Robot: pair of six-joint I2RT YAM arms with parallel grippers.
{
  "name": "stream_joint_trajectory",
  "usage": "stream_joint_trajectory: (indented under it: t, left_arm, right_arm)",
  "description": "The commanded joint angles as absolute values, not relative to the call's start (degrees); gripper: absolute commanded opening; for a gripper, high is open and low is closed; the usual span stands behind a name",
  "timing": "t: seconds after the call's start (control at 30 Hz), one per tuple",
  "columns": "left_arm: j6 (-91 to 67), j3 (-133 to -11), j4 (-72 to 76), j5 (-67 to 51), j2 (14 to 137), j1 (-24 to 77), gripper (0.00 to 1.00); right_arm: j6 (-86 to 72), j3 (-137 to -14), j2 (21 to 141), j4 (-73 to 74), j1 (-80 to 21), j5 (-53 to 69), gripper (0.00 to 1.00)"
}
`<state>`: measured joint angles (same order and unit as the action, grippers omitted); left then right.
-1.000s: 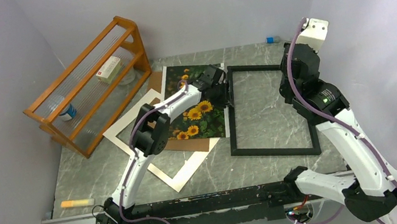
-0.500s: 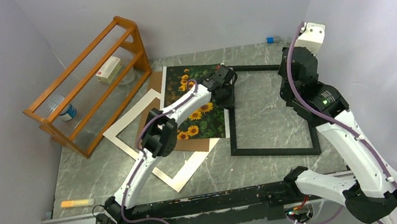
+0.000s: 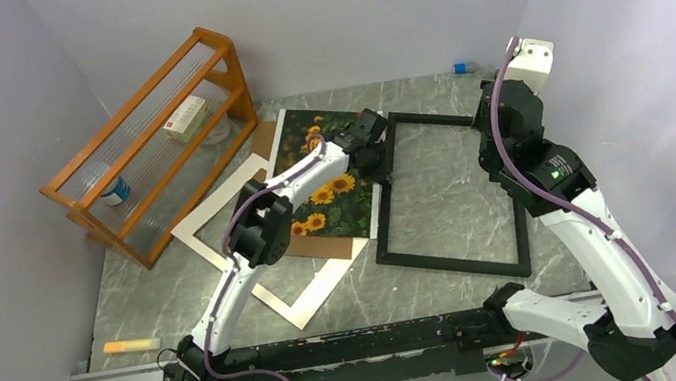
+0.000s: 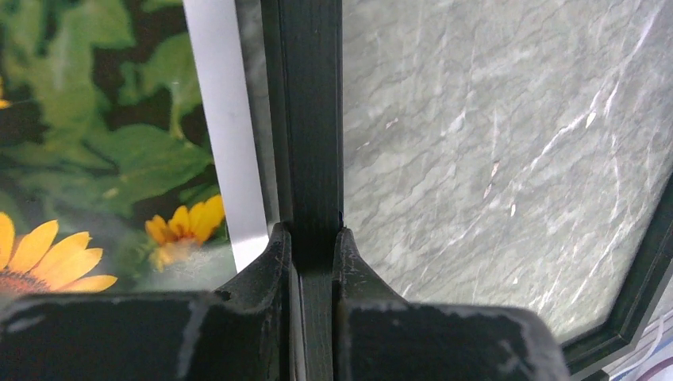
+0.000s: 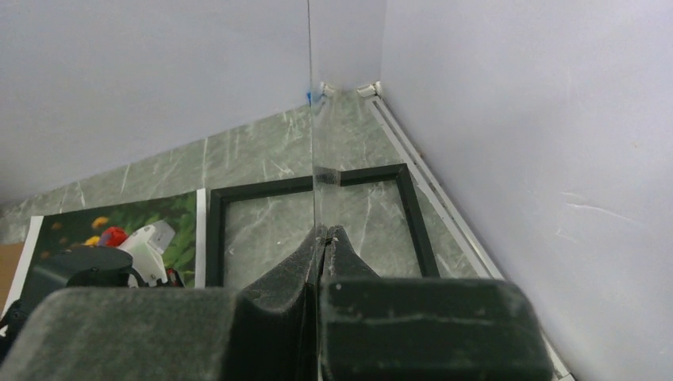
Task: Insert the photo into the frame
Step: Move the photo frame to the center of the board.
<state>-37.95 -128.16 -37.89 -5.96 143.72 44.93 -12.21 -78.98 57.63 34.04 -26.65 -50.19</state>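
My left gripper (image 4: 315, 238) is clamped on the frame (image 3: 451, 265). In the wrist view a finger presses each face of the frame's black left bar, with no gap showing. The grip sits toward the far end of that bar.

The frame lies flat on the table (image 3: 178, 295), skewed so that its near end swings leftward. Grey marble shows through its opening.

The photo (image 3: 342, 208) lies flat and sunflowers up, just left of the frame and outside it. Its white right margin runs alongside the bar I am holding. I see a thin sliver of table between the two near my fingers, and I cannot tell whether they touch farther along.

My right gripper (image 5: 324, 232) hangs above the frame's right side with its fingers pressed together. A thin clear pane (image 5: 317, 178) stands edge-on between them, rising straight up from the fingertips.

Left of the frame and under the photo lies the brown board (image 3: 322, 248). The white mat (image 3: 208, 225) pokes out beyond it, farther from the frame. The orange rack (image 3: 144, 138) stands well to the frame's left, against the wall.
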Motion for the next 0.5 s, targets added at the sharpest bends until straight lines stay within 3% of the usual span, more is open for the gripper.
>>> stream_joint_trajectory:
  t: [0.0, 0.47]
  left_arm:
    - [-38.15, -126.21, -32.44, -9.6, 131.68, 43.38, 0.03]
    - [-38.48, -110.69, -36.84, -5.89, 114.27, 35.73, 0.03]
  right_arm:
    - [-13.0, -80.04, 56.59, 32.53, -26.41, -47.62, 0.0]
    - [-14.0, -85.15, 61.86, 29.08, -26.44, -29.45, 0.0]
